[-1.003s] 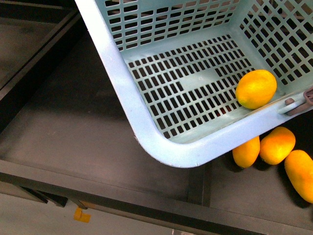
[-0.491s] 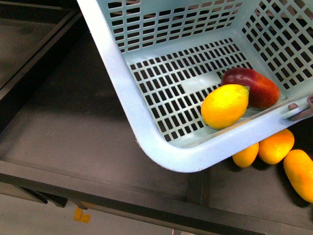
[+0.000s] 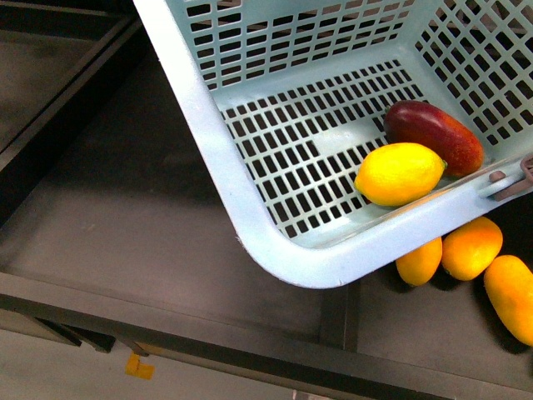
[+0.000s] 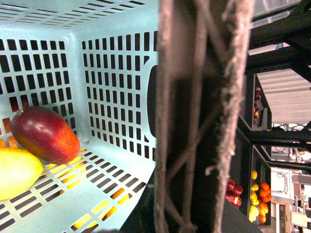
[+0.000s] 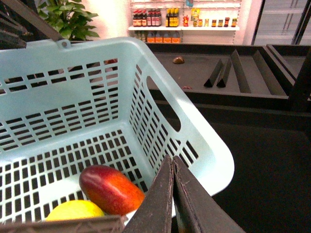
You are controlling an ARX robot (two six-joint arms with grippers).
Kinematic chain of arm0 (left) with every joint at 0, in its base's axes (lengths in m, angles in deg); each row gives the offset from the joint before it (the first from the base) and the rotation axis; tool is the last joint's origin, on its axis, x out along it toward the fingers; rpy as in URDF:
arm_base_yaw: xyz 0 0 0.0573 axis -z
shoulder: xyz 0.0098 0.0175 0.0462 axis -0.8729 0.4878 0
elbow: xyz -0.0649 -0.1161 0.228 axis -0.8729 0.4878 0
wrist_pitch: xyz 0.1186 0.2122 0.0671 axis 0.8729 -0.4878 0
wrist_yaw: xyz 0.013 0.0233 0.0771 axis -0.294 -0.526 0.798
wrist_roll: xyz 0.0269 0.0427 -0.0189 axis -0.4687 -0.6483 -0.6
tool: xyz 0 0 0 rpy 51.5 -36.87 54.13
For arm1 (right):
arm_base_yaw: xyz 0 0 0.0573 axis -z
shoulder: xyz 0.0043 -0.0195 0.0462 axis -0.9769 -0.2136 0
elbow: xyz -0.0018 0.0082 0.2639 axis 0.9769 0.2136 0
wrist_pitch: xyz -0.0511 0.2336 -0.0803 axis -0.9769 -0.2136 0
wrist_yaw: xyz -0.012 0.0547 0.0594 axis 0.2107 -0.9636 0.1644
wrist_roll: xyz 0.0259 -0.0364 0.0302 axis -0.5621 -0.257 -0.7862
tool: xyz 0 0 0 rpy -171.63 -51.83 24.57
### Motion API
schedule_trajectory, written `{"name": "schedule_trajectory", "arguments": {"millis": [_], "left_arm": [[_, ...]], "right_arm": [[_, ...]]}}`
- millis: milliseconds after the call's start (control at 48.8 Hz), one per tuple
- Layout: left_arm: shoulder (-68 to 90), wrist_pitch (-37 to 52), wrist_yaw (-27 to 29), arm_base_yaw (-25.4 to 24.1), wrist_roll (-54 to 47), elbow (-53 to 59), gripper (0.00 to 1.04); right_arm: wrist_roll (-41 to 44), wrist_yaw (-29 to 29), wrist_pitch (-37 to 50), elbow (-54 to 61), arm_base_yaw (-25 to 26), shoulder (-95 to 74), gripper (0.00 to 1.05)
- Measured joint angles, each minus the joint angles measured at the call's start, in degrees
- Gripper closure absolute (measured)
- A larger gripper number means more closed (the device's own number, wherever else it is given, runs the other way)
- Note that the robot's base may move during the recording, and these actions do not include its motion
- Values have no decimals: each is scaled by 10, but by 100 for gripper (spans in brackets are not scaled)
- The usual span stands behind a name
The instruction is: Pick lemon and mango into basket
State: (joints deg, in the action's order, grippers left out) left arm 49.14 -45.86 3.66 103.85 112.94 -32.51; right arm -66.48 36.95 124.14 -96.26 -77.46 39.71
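Note:
The light blue basket (image 3: 208,158) hangs tilted over a dark shelf and fills the front view. The yellow lemon (image 3: 400,173) and the dark red mango (image 3: 433,137) lie side by side on its slotted floor, against the low wall. My left gripper (image 4: 197,145) is shut on the basket's brown handle, with the basket wall (image 4: 116,97), mango (image 4: 44,135) and lemon (image 4: 17,172) beside it. My right gripper (image 5: 172,162) is shut and empty, just above the basket's corner (image 5: 204,145), close to the mango (image 5: 111,189) and lemon (image 5: 75,211).
Three long yellow-orange fruits (image 3: 472,247) lie on the dark shelf under the basket's low side. A shelf divider (image 3: 337,312) runs toward the front edge. A brown basket handle (image 3: 512,179) sticks out at the right. Store shelves with bottles (image 5: 184,19) stand far behind.
Earlier only the lemon lay in the basket. The mango has since appeared beside it. Both fruits have shifted along the low wall and the lemon has turned lengthwise.

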Motion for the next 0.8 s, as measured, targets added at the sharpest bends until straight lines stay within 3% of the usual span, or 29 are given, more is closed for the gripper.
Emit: {"name": "schedule_trajectory", "arguments": {"millis": [799], "left_arm": [[0, 0, 0, 0, -1, 0, 100]], "right_arm": [[1, 2, -163, 83, -1, 259, 103]]}}
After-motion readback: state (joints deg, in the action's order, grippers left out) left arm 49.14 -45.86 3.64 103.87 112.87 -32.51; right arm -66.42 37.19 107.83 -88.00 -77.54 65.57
